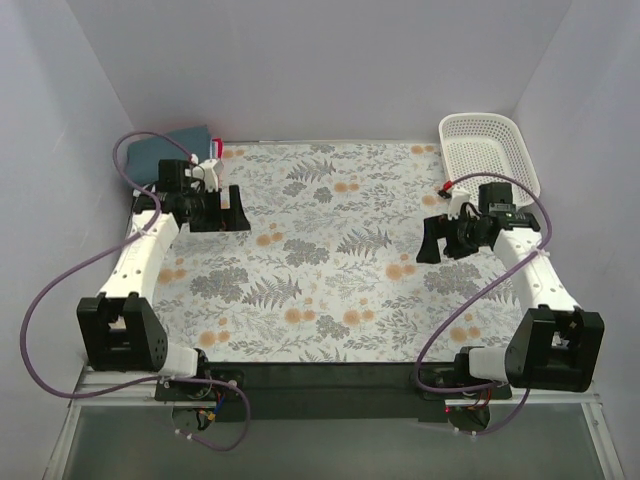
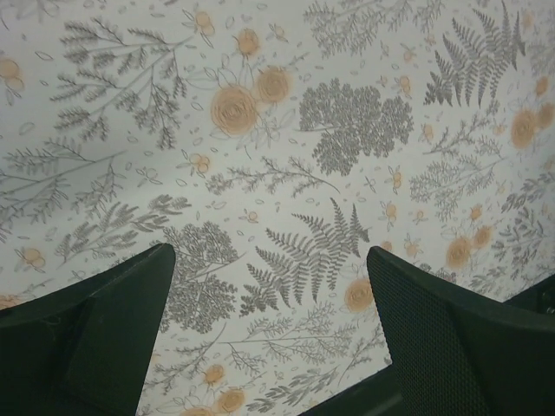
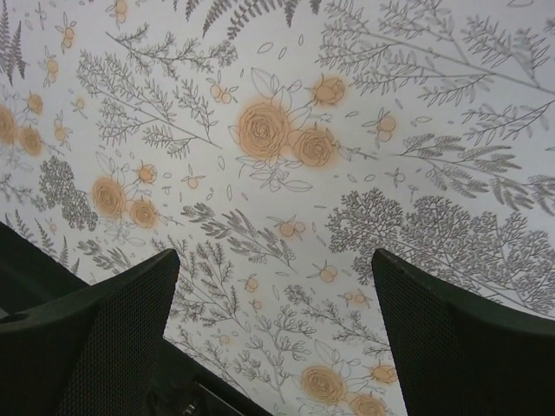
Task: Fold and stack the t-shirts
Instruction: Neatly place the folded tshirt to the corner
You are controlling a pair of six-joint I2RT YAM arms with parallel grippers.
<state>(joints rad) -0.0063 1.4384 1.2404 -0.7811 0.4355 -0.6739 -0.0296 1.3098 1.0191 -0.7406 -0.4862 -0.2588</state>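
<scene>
A pile of folded t-shirts (image 1: 178, 150) lies at the table's back left corner. A dark teal-blue one shows on top, with a sliver of red and white at its right edge (image 1: 214, 144). No shirt lies spread on the table. My left gripper (image 1: 221, 214) hovers open and empty just in front of the pile. Its wrist view shows its wide-apart jaws (image 2: 270, 256) over bare floral cloth. My right gripper (image 1: 436, 240) is open and empty at the right side, and its wrist view (image 3: 273, 260) shows only floral cloth.
A white plastic mesh basket (image 1: 489, 148) stands at the back right corner, behind my right arm. A floral tablecloth (image 1: 330, 260) covers the table. Grey walls close in the back and both sides. Purple cables loop beside each arm.
</scene>
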